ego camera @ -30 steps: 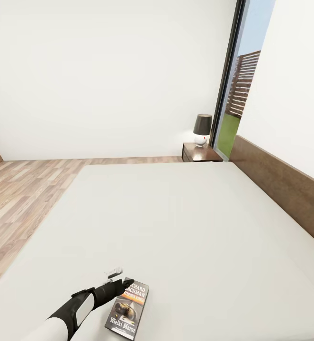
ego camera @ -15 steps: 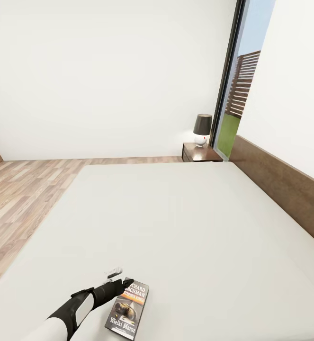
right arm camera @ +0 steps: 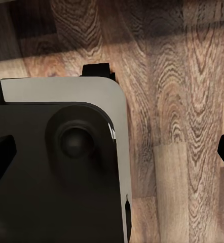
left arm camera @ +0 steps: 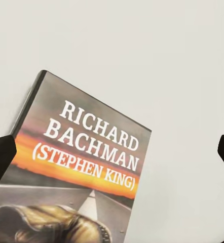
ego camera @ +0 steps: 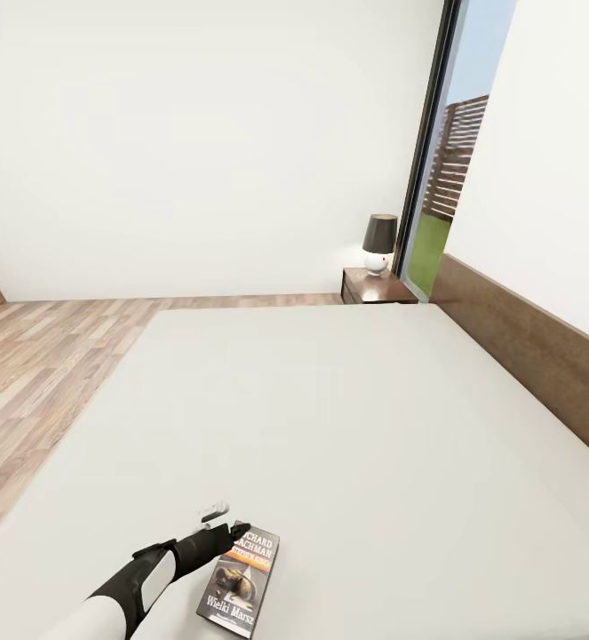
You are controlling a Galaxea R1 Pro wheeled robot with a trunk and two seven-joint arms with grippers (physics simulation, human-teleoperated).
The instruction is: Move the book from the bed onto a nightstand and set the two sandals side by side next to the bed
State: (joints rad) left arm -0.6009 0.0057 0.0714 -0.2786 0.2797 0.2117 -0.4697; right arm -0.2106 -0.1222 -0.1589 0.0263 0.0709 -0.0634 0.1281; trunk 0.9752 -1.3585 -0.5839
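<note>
One book (ego camera: 240, 579) lies flat on the grey bed (ego camera: 347, 427), its long axis running toward 1 o'clock. The left gripper (ego camera: 226, 524), wide open and empty, hovers just at its top-left corner, the nearer arm.

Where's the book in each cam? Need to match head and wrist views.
Head view: the book lies at the bottom edge, left of centre, on the bed, at the left gripper.
Left wrist view: the book takes the lower left, cover up, author lettering readable.
Right wrist view: not in it; wood floor there.
Shared landmark: the light-grey mattress around the book.
</note>
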